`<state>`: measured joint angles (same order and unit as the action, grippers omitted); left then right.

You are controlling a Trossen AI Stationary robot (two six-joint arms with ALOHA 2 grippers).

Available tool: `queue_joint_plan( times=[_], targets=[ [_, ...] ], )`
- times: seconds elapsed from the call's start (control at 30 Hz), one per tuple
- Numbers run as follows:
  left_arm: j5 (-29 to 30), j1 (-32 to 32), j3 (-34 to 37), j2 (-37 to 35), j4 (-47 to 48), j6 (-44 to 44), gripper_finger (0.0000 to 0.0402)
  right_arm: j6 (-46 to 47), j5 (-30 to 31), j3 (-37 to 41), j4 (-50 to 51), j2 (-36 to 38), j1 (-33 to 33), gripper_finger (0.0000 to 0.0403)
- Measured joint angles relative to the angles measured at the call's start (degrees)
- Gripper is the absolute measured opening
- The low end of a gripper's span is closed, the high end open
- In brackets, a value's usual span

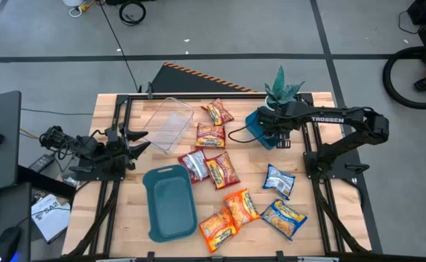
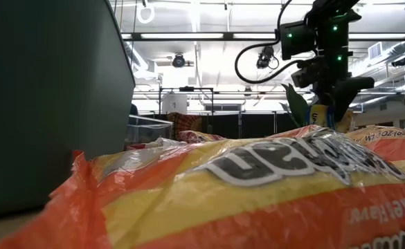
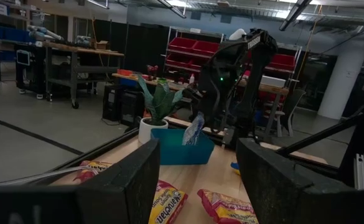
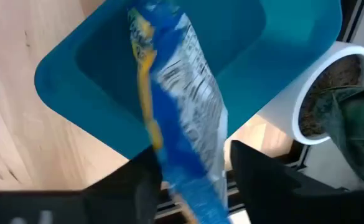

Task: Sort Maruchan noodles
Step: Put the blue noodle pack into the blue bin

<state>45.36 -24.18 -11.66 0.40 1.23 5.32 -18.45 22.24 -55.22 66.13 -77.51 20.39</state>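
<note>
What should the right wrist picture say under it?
Right gripper dangles a blue packet over the blue tray.

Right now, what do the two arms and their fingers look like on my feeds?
Both arms are dark, jointed metal. The right arm carries white TROSSEN lettering and a looping black cable; green indicator lights glow near its wrist in the low view. The left arm is black with cabling trailing off the table edge. Its fingers are broad, flat, matte black blocks.
</note>
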Motion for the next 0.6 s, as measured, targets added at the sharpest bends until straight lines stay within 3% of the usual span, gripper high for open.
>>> queue_joint_plan(
  times=[0.2, 0.6],
  targets=[
    [0.0, 0.0, 0.0, 0.0, 0.0, 0.0, 0.0217, -2.0, 0.7, 0.0, -2.2, 0.1, -0.1, 0.0143],
    [0.0, 0.0, 0.0, 0.0, 0.9, -0.2, 0.0217, -18.9, 1.6, 0.0, -19.7, 0.1, 0.2, 0.0163]
  ],
)
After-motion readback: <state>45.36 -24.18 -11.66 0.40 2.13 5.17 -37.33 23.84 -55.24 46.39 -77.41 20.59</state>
